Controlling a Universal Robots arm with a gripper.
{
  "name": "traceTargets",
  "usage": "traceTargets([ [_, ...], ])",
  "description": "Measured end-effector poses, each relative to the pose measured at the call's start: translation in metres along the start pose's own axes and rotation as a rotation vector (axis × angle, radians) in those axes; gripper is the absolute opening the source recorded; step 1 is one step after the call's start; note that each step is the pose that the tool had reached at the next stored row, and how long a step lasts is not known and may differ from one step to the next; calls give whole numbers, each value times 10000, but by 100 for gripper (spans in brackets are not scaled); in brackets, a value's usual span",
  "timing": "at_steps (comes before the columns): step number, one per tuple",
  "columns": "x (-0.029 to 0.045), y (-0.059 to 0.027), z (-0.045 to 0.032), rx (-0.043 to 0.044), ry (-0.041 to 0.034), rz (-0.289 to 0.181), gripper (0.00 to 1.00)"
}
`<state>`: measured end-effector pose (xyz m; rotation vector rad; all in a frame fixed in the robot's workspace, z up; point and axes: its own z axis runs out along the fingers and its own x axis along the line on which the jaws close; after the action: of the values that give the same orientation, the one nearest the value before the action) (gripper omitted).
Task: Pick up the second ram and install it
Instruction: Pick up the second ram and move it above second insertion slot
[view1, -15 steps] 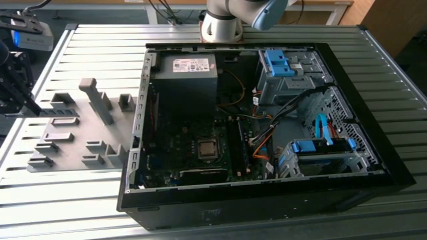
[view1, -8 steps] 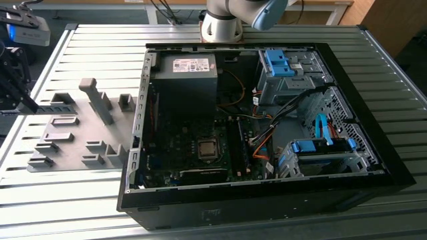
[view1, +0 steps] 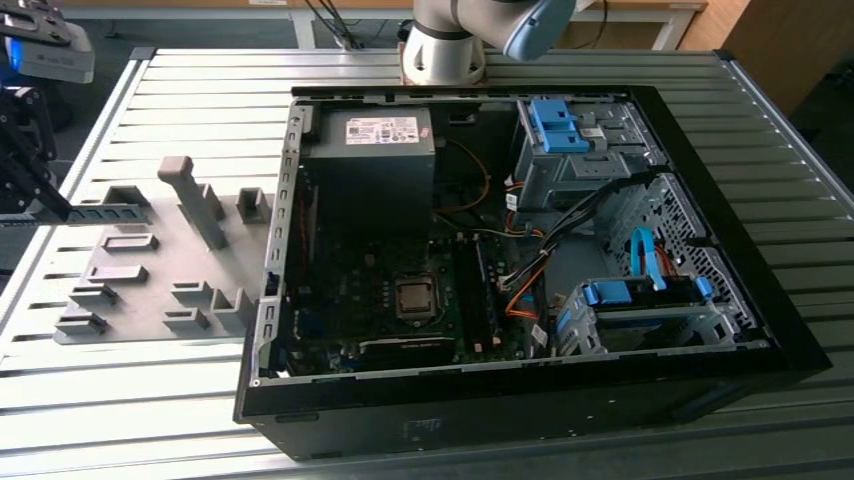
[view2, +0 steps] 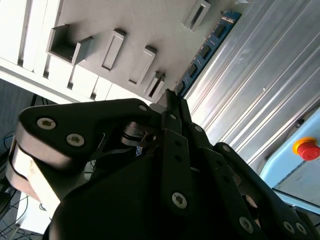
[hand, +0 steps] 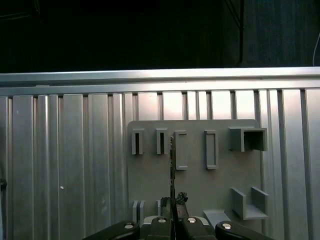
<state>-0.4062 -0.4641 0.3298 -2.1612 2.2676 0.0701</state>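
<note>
One gripper (hand: 173, 201) is clenched on the second ram (view2: 207, 45), holding it edge-on above the grey fixture plate (hand: 200, 185) on the ribbed metal table (view1: 200, 70); beside the plate, the open computer case's (view1: 534, 410) power supply (view1: 374, 170) bears a white label, its print too small to read

The arm (view1: 447, 45) rises on a pale base column at the top of the exterior view, with a blue-capped joint (view1: 534, 30) beside it. Its black wrist end (view1: 24, 140) hangs at the exterior view's left edge. In both wrist views the pincer (hand: 173, 201) (view2: 171, 97) points away from the camera with its two black fingers (hand: 165, 212) drawn together and the linkage bars and bolt heads spread behind them; the jaws are pressed flat on the second ram (hand: 172, 160), which stands edge-on and juts straight out past the fingertips.
</note>
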Motion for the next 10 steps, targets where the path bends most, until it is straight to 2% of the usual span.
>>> traceTargets([
  [10, -1, 0, -4, -2, 7, 1, 14],
])
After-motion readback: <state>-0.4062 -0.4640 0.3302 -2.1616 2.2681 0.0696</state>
